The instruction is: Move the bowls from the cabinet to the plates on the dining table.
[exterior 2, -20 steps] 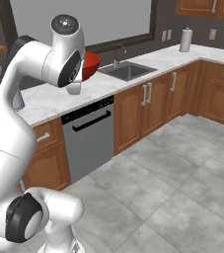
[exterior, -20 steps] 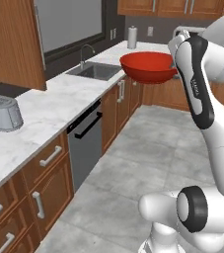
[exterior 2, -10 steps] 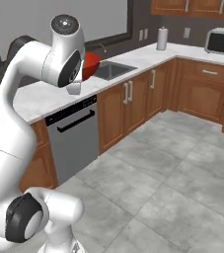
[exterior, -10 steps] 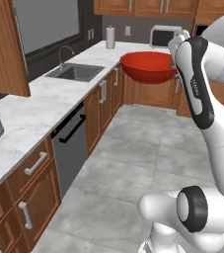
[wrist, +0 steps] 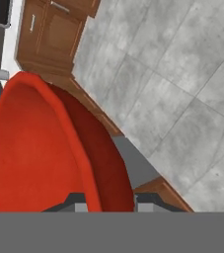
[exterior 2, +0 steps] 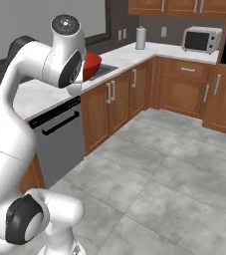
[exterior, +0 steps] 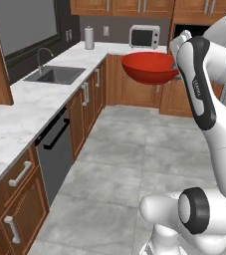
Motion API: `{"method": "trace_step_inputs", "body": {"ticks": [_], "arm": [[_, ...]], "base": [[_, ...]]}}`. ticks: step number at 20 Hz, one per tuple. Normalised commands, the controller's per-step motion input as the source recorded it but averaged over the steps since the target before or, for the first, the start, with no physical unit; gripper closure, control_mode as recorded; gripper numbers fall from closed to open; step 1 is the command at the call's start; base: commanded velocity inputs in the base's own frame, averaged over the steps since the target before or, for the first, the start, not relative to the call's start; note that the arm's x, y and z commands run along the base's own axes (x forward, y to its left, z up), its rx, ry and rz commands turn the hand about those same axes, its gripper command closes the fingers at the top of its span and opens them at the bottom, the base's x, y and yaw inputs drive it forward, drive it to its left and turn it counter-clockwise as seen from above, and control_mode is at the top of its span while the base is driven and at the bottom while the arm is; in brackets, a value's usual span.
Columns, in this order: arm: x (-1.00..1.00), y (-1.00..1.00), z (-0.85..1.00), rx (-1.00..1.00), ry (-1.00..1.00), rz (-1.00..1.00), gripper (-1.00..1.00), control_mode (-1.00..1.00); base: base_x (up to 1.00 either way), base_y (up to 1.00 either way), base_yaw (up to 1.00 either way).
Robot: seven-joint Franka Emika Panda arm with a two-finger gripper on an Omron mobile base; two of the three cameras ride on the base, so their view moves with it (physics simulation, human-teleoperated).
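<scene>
The gripper (wrist: pixel 111 202) pinches the rim of the empty red bowl (exterior: pixel 149 67), carried level in the air, right of the sink (exterior: pixel 55 74).

open tiled floor (exterior: pixel 134 149) ahead, counter (exterior: pixel 25 107) along left side

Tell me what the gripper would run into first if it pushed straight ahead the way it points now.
Probably the grey tile floor. The gripper, shut on the red bowl by its rim, looks down at open floor beside the base cabinets; depth is unclear.

No readable text anywhere (arm's lettering blurred).
</scene>
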Motion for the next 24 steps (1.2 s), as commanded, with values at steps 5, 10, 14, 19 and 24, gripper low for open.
{"method": "trace_step_inputs", "body": {"ticks": [5, 10, 14, 19, 24], "arm": [[0.00, 0.00, 0.00, 0.00, 0.00, 0.00, 1.00, 1.00], [0.00, 0.00, 0.00, 0.00, 0.00, 0.00, 1.00, 1.00], [0.00, 0.00, 0.00, 0.00, 0.00, 0.00, 1.00, 1.00], [0.00, 0.00, 0.00, 0.00, 0.00, 0.00, 1.00, 1.00], [0.00, 0.00, 0.00, 0.00, 0.00, 0.00, 1.00, 1.00]], "base": [[0.00, 0.00, -0.25], [0.00, 0.00, -0.25], [0.00, 0.00, -0.25], [0.00, 0.00, -0.25], [0.00, 0.00, -0.25]]}}
